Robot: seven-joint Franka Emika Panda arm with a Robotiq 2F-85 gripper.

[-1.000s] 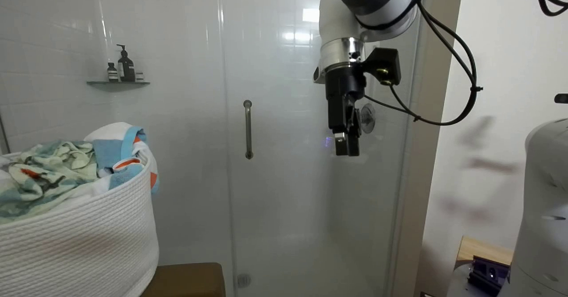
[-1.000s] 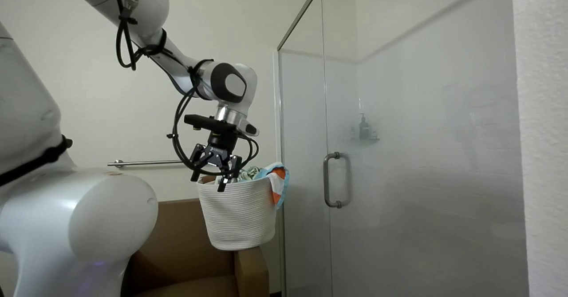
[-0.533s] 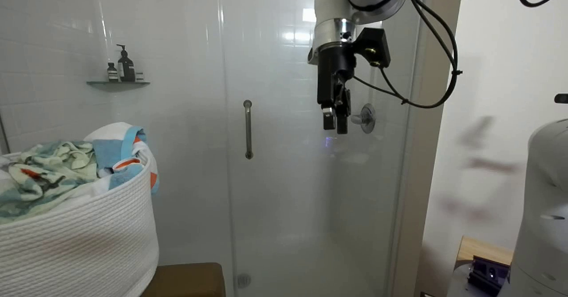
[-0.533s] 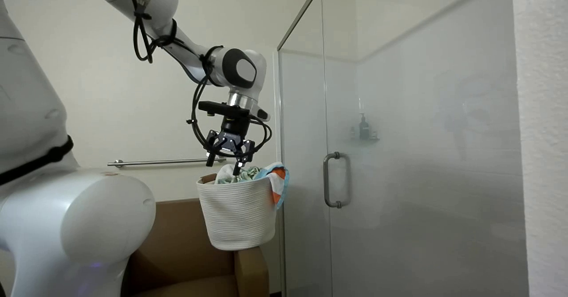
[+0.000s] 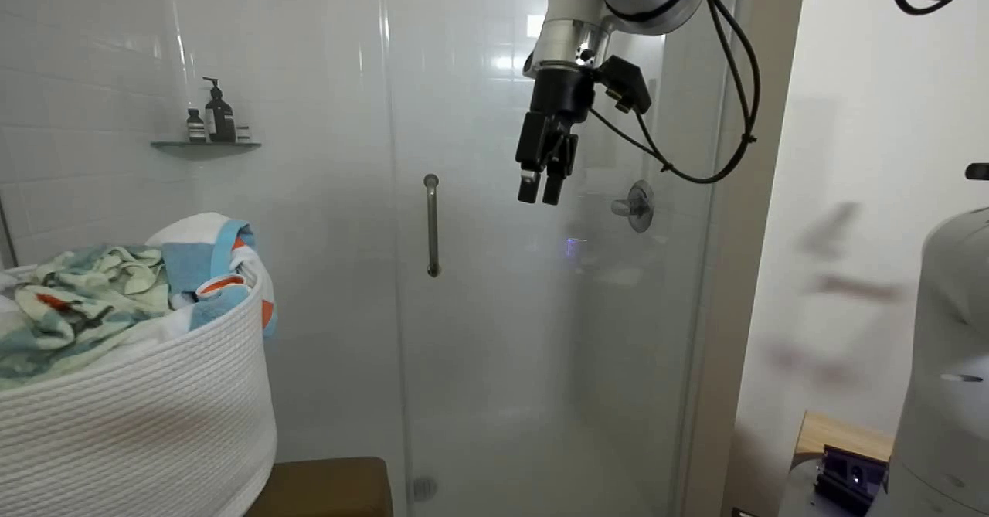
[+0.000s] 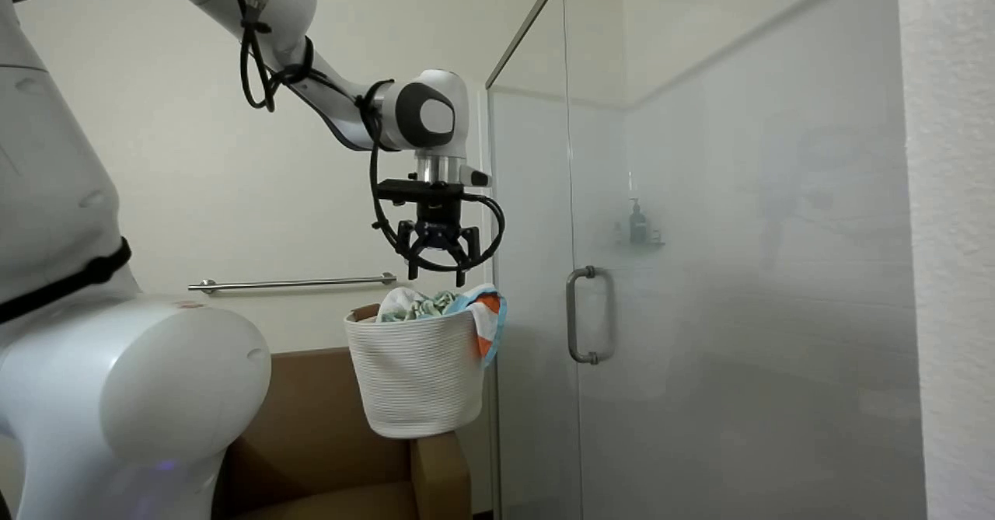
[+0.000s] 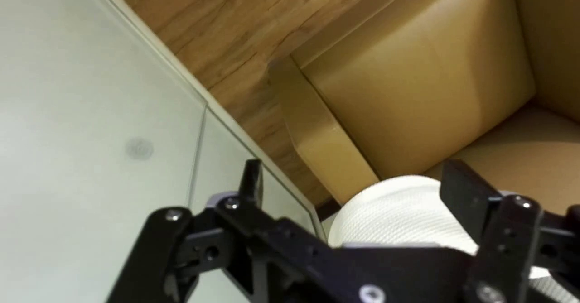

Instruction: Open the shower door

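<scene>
- In an exterior view, the robot arm (image 6: 291, 7) reaches in from the left and bends down at its wrist.
- A metal towel bar (image 6: 295, 282) runs along the wall behind it, above the back of a brown armchair (image 6: 315, 419).
- The white woven basket (image 6: 416, 380) sits by the armchair's armrest, filled with a patterned green cloth (image 6: 437, 304) and a blue-bordered towel (image 6: 488, 318) that hangs over its rim.
- The end effector (image 6: 437, 277) points downward and is released: in the wrist view its fingers (image 7: 464, 199) stand wide apart, with armchair and basket seen through the gap. In both exterior views it is well apart from the bar handle (image 6: 572, 318) of the shower door (image 6: 738, 333).
- The fixed glass panel (image 6: 532, 271) stands to the left of the door.
- The bar handle, vertical and metal, is mounted at mid-height, close to the seam between door and panel.
- The shower door takes up the right part of that exterior view: tall, see-through glass, closed, in line with the fixed glass panel. A pump bottle (image 6: 637, 226) on a corner shelf shows through it.
- A pale textured wall (image 6: 947, 271) borders the far right.
</scene>
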